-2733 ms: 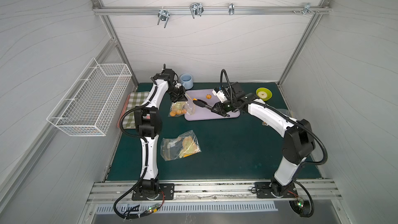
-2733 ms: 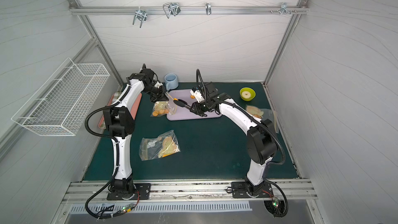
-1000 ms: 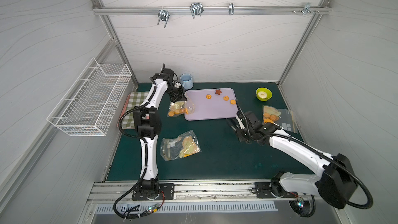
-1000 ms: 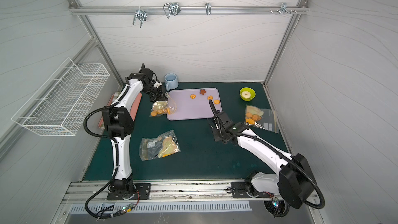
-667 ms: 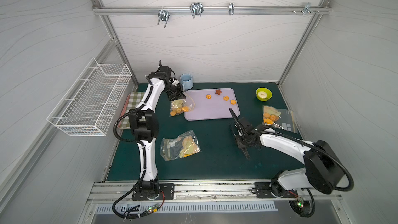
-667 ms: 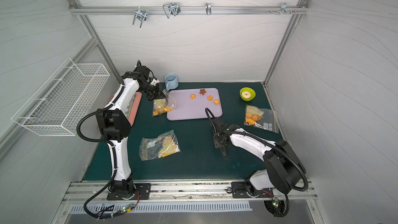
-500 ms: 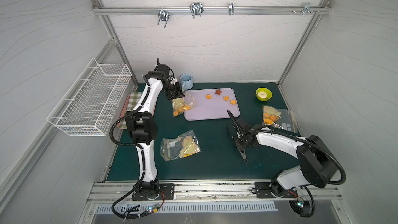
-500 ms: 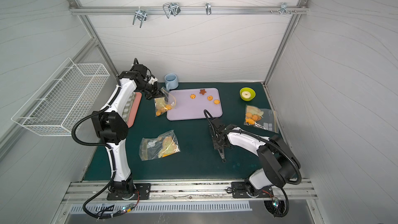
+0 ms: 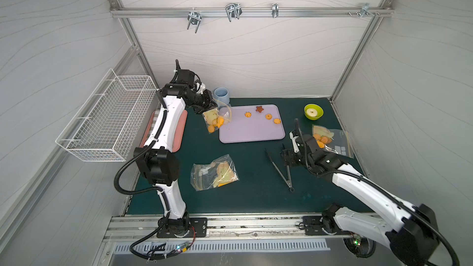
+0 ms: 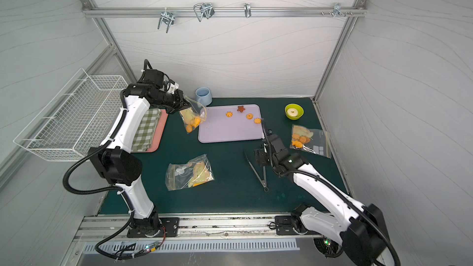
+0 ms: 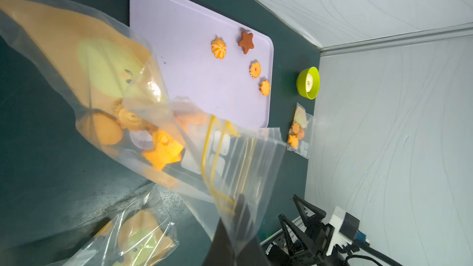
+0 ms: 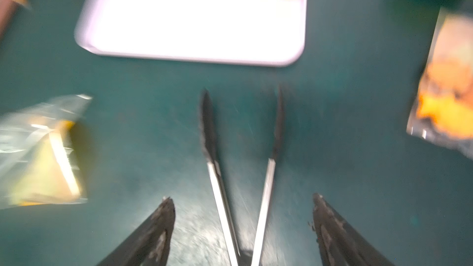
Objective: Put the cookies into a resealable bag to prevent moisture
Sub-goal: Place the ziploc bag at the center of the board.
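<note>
Several cookies lie on the purple tray (image 9: 250, 131) (image 10: 230, 129): orange flowers (image 9: 247, 114) (image 10: 229, 114) (image 11: 218, 47) and a dark brown star (image 9: 260, 109) (image 11: 246, 42). My left gripper (image 9: 208, 106) (image 10: 185, 104) (image 11: 240, 208) is shut on the top edge of a clear resealable bag (image 9: 216, 120) (image 10: 193, 118) (image 11: 128, 103). The bag hangs above the tray's left end, with several orange cookies in it. My right gripper (image 9: 286, 156) (image 10: 261, 159) (image 12: 243, 199) stands open low over the mat, at either side of black-tipped metal tongs (image 9: 280, 172) (image 10: 258, 172) (image 12: 216, 182) that lie flat.
A second bag with cookies (image 9: 330, 142) lies at the right. A third bag (image 9: 215, 172) lies on the front middle of the mat. A green bowl (image 9: 313, 111), a blue cup (image 9: 221, 94), a pink tray with a checked cloth (image 10: 148, 129) and a wire basket (image 9: 110, 118) stand around.
My right arm drew back from the tray to the front right, opened and let the tongs go onto the mat. My left gripper raised the bag a little.
</note>
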Controlling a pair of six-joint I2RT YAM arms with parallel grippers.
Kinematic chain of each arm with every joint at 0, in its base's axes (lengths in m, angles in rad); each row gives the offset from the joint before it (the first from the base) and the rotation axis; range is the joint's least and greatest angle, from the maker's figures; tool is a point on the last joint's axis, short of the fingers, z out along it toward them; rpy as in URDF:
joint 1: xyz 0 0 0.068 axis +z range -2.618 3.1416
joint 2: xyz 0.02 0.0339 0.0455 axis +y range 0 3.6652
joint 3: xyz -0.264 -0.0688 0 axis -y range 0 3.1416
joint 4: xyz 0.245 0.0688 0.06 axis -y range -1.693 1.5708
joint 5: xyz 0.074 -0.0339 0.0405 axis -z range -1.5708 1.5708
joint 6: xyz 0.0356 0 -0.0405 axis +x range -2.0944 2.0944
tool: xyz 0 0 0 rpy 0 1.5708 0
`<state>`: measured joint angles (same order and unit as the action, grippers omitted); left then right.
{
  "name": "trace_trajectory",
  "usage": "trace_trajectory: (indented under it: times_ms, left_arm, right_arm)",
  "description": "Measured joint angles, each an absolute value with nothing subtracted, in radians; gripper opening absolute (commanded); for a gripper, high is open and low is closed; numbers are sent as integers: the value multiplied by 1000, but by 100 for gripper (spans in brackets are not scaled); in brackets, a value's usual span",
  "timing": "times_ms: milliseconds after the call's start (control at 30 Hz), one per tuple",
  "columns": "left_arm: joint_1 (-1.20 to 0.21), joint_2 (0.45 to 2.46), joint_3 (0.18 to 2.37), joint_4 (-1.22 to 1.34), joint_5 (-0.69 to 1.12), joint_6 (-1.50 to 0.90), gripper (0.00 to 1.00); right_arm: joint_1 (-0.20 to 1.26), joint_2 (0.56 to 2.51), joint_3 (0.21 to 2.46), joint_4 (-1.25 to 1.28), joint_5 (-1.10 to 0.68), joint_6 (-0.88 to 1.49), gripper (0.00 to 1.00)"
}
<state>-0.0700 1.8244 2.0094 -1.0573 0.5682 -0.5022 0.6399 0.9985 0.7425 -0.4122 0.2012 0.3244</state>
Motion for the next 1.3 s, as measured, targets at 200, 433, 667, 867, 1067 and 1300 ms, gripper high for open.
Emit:
trace_trajectory:
  times_ms: [200,433,667,867,1067,1300]
  left_arm:
    - [-70,1637,1833,-902,613,-667,0]
    - [-102,1494,1691,-736,630,-875,0]
    - [-159,1407,1617,-613,620,-1016,0]
    - [-207,1398,1617,-581,617,-1056,0]
    - [-296,1394,1591,-560,587,-1060,0]
    - [-476,1378,1432,-497,504,-1092,0]
  right_arm:
    - [645,899,721,-182,19,205,73]
    - [825,1015,819,51,-123,23,70]
    - [846,1214,881,289,-124,-1,71]
    - [842,1350,973,367,-136,7,64]
    - [842,1218,862,347,-108,13,64]
    - [842,719,622,115,-64,35,63]
